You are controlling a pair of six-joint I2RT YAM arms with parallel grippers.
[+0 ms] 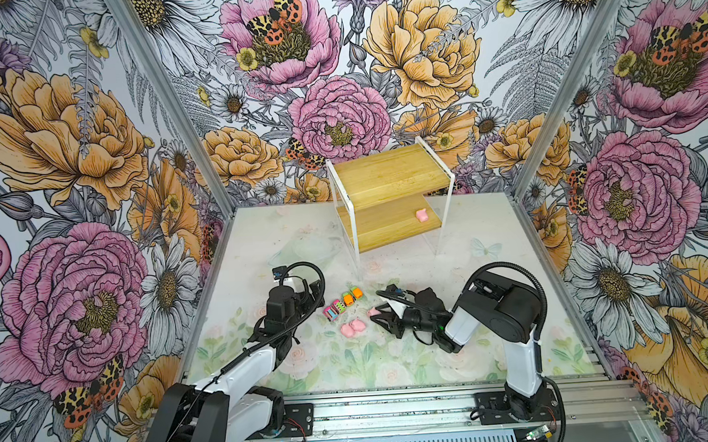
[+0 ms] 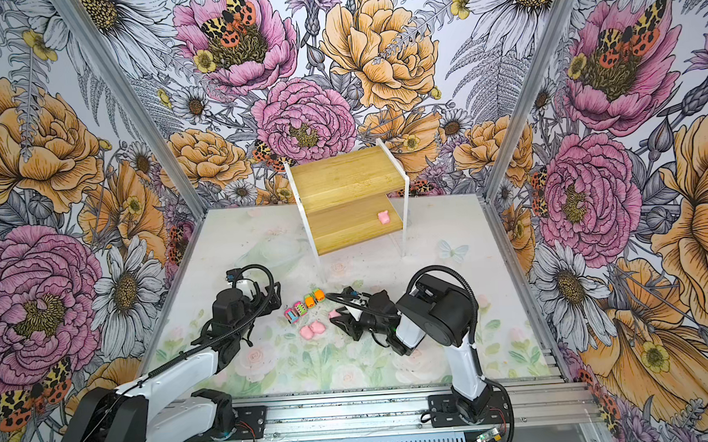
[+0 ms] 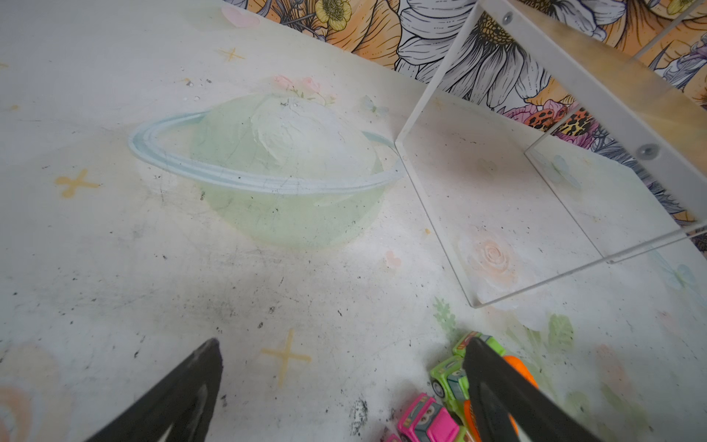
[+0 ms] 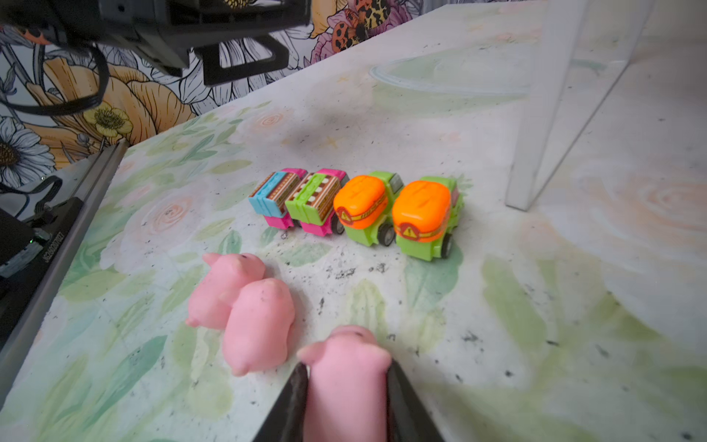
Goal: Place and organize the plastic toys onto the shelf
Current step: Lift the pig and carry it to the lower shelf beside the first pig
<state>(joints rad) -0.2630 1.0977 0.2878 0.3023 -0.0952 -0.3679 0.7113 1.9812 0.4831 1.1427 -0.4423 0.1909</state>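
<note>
The shelf (image 1: 387, 174) stands at the back middle, and one pink pig (image 1: 421, 214) sits on its lower tier near the right end. On the table, two pink cars (image 4: 277, 195) and two orange-and-green cars (image 4: 422, 214) stand in a row. Two pigs (image 4: 256, 325) lie side by side in front of them. My right gripper (image 4: 346, 377) is shut on a third pig (image 4: 346, 356), low over the table just right of those two. My left gripper (image 3: 344, 356) is open and holds nothing; it hangs to the left of the car row.
Flower-patterned walls close in the left, back and right sides. The shelf's white leg (image 4: 535, 153) stands just behind the car row. A metal rail (image 1: 395, 411) carrying both arm bases runs along the front edge.
</note>
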